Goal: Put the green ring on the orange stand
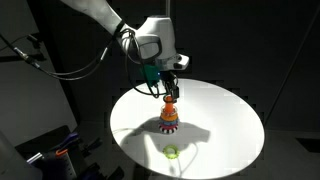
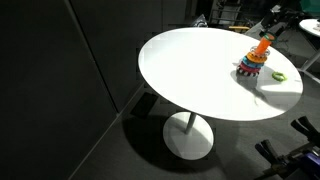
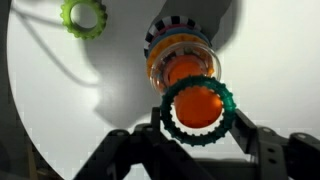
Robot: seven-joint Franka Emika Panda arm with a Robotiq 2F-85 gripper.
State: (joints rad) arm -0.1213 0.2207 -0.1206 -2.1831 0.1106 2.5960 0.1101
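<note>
In the wrist view my gripper (image 3: 197, 127) is shut on the dark green ring (image 3: 170, 111), held flat between the fingers. Through the ring's hole I see the rounded top of the orange stand (image 3: 196, 104), so the ring sits directly over the peg. The stand's base of stacked coloured rings (image 3: 178, 50) shows beyond it. In an exterior view my gripper (image 1: 167, 87) hangs just above the orange stand (image 1: 170, 106) at the middle of the white round table (image 1: 230, 120). In an exterior view the stand (image 2: 258, 52) stands near the table's right side and the gripper is barely visible.
A lighter yellow-green ring (image 1: 172, 152) lies flat on the table near its edge; it also shows in the wrist view (image 3: 84, 15) and in an exterior view (image 2: 279, 76). Dark surroundings and equipment ring the table (image 2: 190, 70).
</note>
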